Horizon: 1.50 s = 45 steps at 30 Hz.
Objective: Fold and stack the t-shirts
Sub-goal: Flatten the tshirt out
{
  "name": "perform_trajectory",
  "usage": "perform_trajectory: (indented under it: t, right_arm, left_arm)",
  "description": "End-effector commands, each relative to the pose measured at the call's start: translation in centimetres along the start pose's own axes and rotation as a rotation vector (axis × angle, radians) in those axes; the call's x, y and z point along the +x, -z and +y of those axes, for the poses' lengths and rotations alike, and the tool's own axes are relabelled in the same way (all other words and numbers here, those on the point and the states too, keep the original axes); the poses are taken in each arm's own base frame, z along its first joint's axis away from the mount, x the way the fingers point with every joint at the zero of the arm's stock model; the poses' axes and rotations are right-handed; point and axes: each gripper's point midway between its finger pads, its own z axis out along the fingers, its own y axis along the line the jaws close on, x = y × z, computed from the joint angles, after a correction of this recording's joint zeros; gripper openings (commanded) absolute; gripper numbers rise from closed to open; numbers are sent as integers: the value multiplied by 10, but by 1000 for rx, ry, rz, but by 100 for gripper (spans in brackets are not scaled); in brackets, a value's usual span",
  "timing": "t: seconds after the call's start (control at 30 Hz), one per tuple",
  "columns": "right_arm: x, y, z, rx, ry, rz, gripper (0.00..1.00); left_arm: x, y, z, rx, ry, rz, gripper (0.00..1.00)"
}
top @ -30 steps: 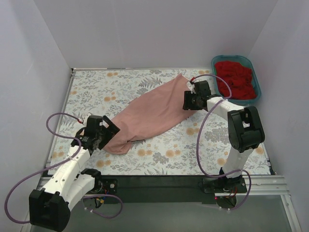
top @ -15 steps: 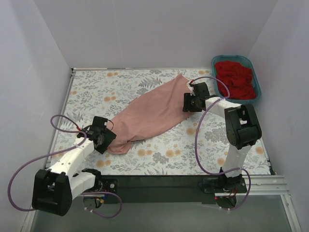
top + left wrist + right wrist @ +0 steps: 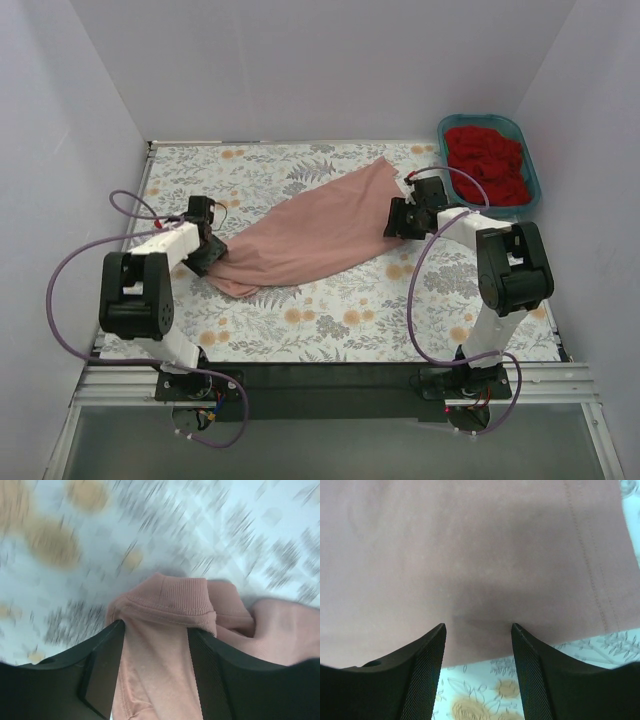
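Both wrist views show fingers: left gripper (image 3: pixel 155 630) straddles the collar (image 3: pixel 175 595) of the pink shirt (image 3: pixel 310 235), grip unclear; right gripper (image 3: pixel 478 627) gapes over its flat edge. Overhead, the shirt lies diagonally between them.

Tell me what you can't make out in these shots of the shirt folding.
- Left wrist view: floral cloth smeared by motion; whether the left gripper pinches the collar of the pink shirt is unclear.
- Top view: that shirt's sleeves are lost in its bunched folds.
- Top view: red shirt heaped in the teal tub, shape unreadable.
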Motion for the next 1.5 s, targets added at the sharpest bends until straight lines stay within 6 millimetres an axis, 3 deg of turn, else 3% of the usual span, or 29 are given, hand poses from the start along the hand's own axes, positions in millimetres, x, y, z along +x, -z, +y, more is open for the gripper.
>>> perform_trajectory:
  t: [0.0,0.07,0.13,0.2,0.3,0.37,0.4,0.47,0.5,0.53,0.6,0.9,1.2,1.3,1.37,1.47]
  right_arm:
    - [55,18,-9,21,-44,165,63]
    - [55,27,-5,4,-31,153,63]
    - [57,33,-2,-12,-25,147,63]
    - [46,44,4,-28,-11,103,64]
    - [29,58,12,-39,14,36,64]
    - [19,68,18,-53,21,-5,64]
    - [16,70,20,-60,21,-20,64]
    - [13,77,26,-74,30,-44,63]
    - [12,78,27,-83,29,-49,64]
    - [14,81,33,-104,36,-57,64]
    - [14,83,35,-111,41,-62,64]
    - [26,88,35,-126,43,-69,64]
    - [42,90,25,-98,36,-63,64]
    - [43,89,20,-73,28,-70,64]
    - [43,88,12,-38,4,-75,63]
    - [41,88,-3,32,-43,-95,64]
  left_arm:
    - [-59,-23,-27,-35,-108,-159,53]
    - [-72,-28,-45,-22,-152,-175,59]
    - [-94,-10,-66,43,-158,-227,66]
    - [-98,7,-75,106,-148,-239,73]
    - [-94,45,-64,168,-119,-283,80]
    - [-72,48,-42,154,-67,-250,81]
    - [-69,64,-34,181,-36,-254,80]
    - [-38,58,-16,185,2,-172,80]
    - [-31,62,-12,205,12,-158,76]
    - [-9,56,-4,217,36,-90,69]
    - [1,53,-2,219,50,-53,67]
    - [17,31,-10,237,121,0,50]
    - [26,12,-13,224,116,28,39]
    - [26,10,-11,220,109,18,29]
    - [20,14,-11,233,99,-6,15]
    - [1,34,-14,263,80,-79,0]
